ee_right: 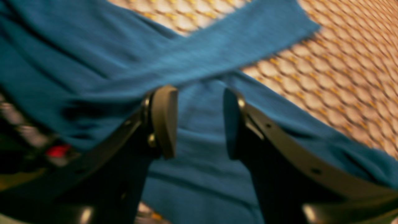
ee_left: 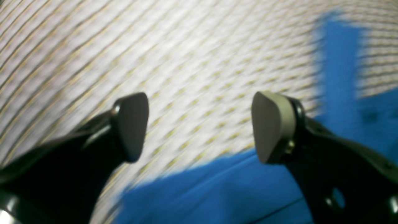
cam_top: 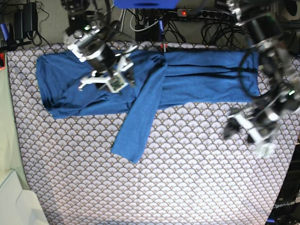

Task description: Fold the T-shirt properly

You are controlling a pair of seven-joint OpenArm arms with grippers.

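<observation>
The right gripper (cam_top: 123,75) hovers with jaws parted and nothing between them over the T-shirt (cam_top: 197,77), which lies spread across the far side of the scale-patterned table cover (cam_top: 187,187), one sleeve trailing toward the near edge. Beyond the shirt's near hem, the left gripper (cam_top: 251,131) hangs released above bare cover.

surface: scallop-patterned cloth (cam_top: 187,178) is spreading under both my grippers | lying on it: the T-shirt (cam_top: 201,77), one sleeve trailing off between my two tools
</observation>
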